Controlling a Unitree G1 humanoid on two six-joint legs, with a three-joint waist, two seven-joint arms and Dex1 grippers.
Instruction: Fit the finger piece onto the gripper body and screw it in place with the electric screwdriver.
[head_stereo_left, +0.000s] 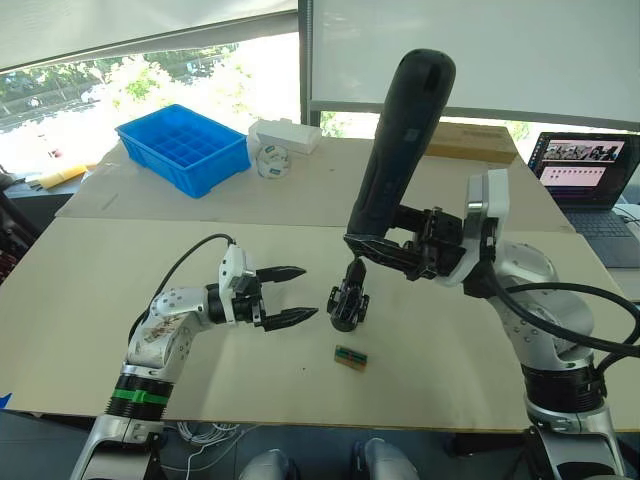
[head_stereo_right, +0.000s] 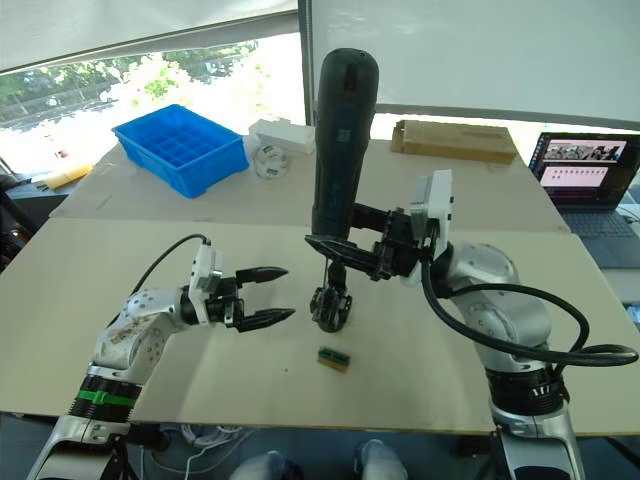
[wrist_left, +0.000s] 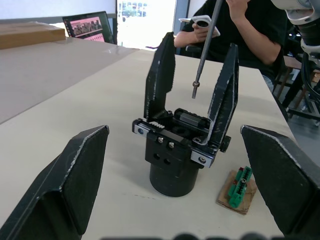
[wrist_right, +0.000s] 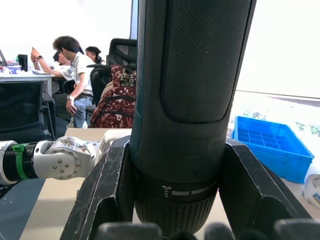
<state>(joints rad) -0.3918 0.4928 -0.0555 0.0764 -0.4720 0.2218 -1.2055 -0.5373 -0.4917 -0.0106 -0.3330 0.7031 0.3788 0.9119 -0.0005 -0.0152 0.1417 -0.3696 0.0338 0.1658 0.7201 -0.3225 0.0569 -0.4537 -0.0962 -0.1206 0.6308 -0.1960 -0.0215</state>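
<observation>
The gripper body (wrist_left: 179, 150) stands upright on its round base on the table, also seen as the gripper body (head_stereo_left: 348, 305). Two tapered black fingers (wrist_left: 160, 75) rise from it; one is the finger piece, and I cannot tell which. My right gripper (head_stereo_left: 372, 246) is shut on the electric screwdriver (head_stereo_left: 400, 140), held nearly upright with its thick end up. Its thin metal bit (wrist_left: 204, 45) hangs between the two fingers, the tip just above the body. My left gripper (head_stereo_left: 300, 293) is open, left of the body, its fingers (wrist_left: 70, 185) wide on either side.
A small green-and-tan block (head_stereo_left: 350, 357) lies just in front of the body. At the back stand a blue compartment bin (head_stereo_left: 185, 148), a white box (head_stereo_left: 285, 135), a tape roll (head_stereo_left: 272, 160) and a cardboard box (head_stereo_right: 455, 140). A laptop (head_stereo_left: 585, 180) sits far right. A seated person (wrist_left: 235, 30) is beyond the table.
</observation>
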